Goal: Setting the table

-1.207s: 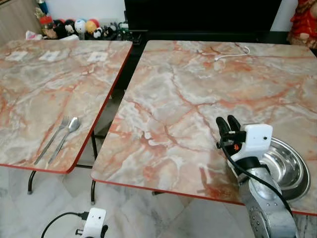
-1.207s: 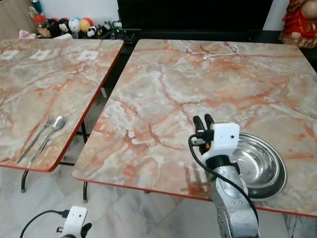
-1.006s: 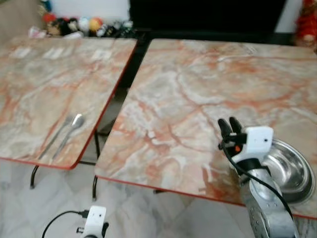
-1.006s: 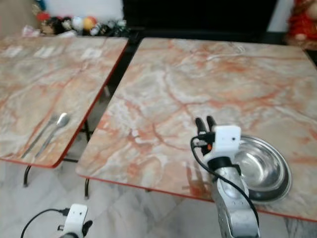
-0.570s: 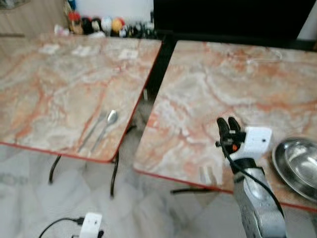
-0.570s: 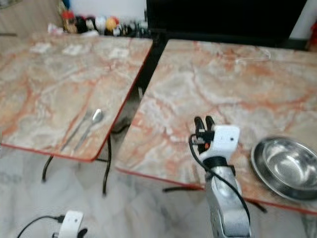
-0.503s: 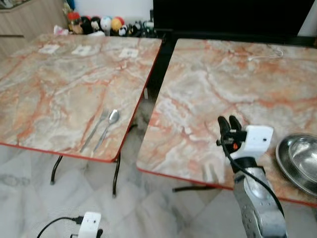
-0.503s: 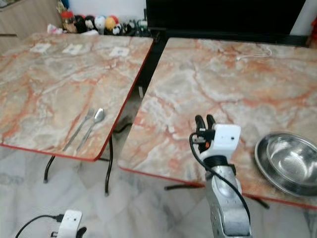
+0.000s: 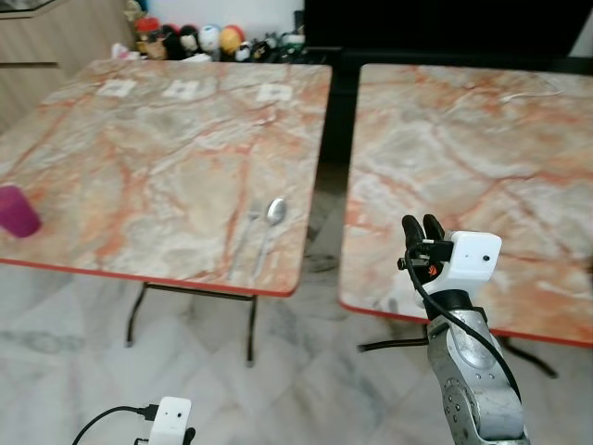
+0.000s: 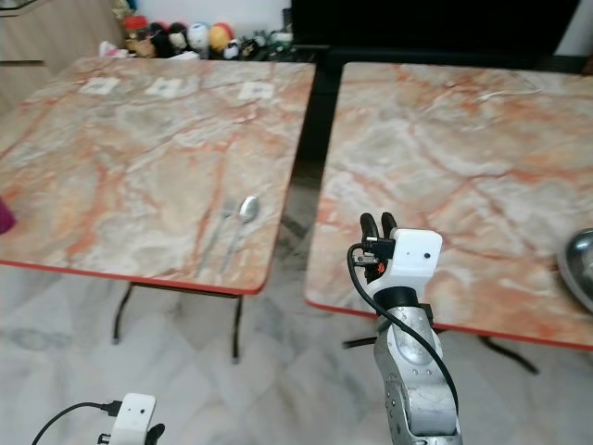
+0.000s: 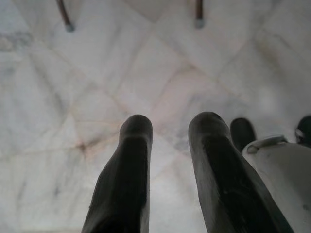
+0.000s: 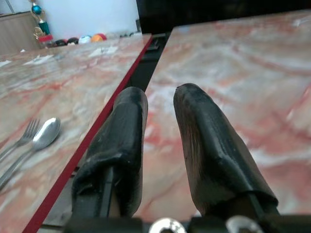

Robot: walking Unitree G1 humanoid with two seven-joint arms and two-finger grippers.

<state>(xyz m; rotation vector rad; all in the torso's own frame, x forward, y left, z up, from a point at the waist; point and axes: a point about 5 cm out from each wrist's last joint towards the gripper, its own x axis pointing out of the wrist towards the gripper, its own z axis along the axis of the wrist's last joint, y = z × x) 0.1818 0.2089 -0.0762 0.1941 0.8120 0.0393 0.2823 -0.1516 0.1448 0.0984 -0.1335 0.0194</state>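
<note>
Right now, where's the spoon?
The spoon lies on the left table near its front right corner, beside the fork, across the gap from the raised right pincer.

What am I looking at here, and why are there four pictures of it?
A walking household robot, setting a table. Two pictures come from cameras in its head, looking down at two marble-patterned tables. On the left table lie a spoon and a fork side by side, with a purple cup at its left edge. A metal bowl sits on the right table. The other two pictures come from cameras on the wrists. The right gripper, two black fingers slightly apart, is raised before the right table and holds nothing. The left gripper hangs idle over the floor, also empty.
</note>
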